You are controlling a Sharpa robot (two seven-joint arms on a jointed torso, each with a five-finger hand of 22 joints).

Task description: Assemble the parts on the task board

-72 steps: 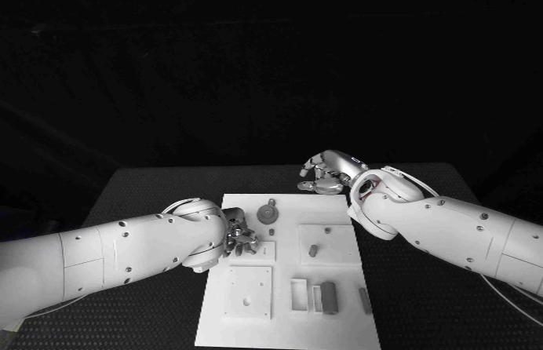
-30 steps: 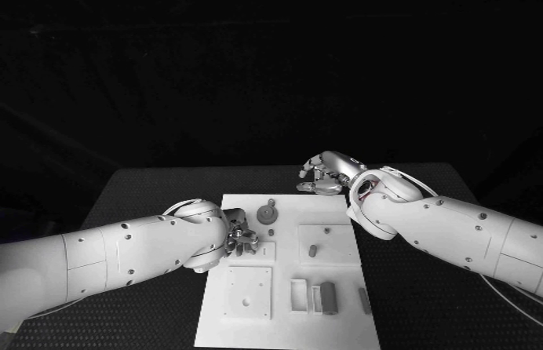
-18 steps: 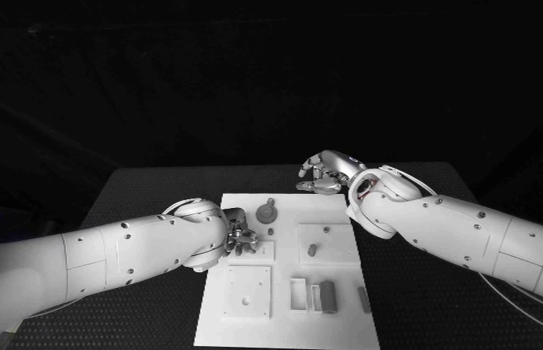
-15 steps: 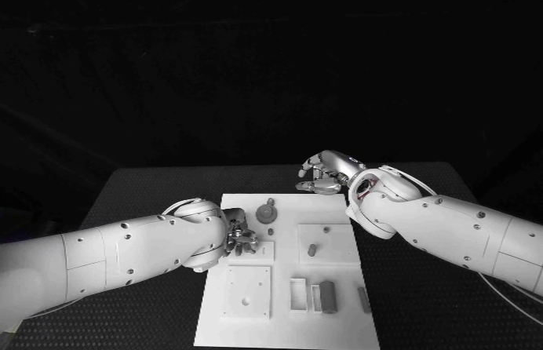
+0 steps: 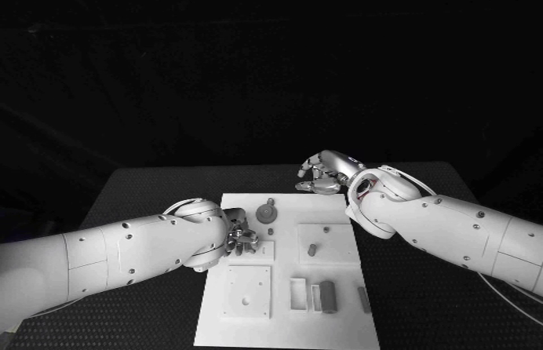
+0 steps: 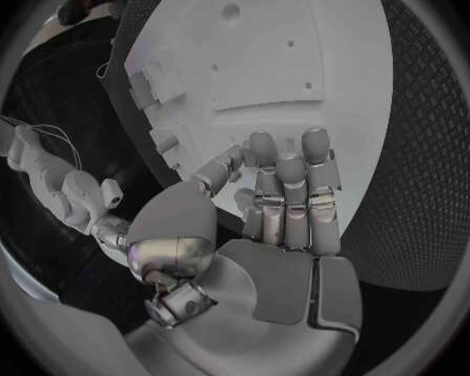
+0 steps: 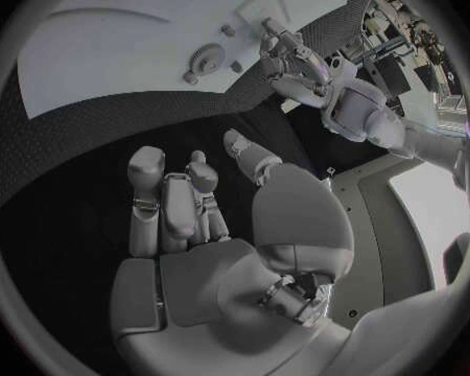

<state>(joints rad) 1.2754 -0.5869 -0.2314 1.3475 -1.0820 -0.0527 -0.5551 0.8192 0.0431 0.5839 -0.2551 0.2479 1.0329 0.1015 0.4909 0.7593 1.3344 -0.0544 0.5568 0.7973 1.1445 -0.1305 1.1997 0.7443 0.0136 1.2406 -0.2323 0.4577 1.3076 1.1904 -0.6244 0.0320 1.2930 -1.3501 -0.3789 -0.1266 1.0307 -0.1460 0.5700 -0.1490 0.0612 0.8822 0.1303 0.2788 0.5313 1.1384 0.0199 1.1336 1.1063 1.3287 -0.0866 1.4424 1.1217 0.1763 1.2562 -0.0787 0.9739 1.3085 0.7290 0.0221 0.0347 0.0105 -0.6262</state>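
Note:
The white task board [image 5: 340, 326] lies in the middle of the black table. My left hand [image 5: 240, 238] is at its left edge, fingertips down on a small square plate [image 5: 263, 249]. In the left wrist view the left hand [image 6: 282, 205] has straight fingers lying together and the thumb bent in against them; I cannot tell whether anything is pinched there. My right hand [image 5: 324, 173] hovers over the table just beyond the board's far edge. Its fingers [image 7: 172, 196] are loosely bent and hold nothing. A round grey part [image 5: 267, 211] and a short peg [image 5: 311, 249] stand on the board.
Nearer me the board carries a larger square plate [image 5: 248, 291], a grey block [image 5: 328, 295] beside a white frame [image 5: 299, 293], and a slim grey piece [image 5: 363, 299]. Black table [image 5: 147, 189] shows on both sides of the board.
My left hand's fingers have stayed still at the small square plate. The right hand has stayed where it was.

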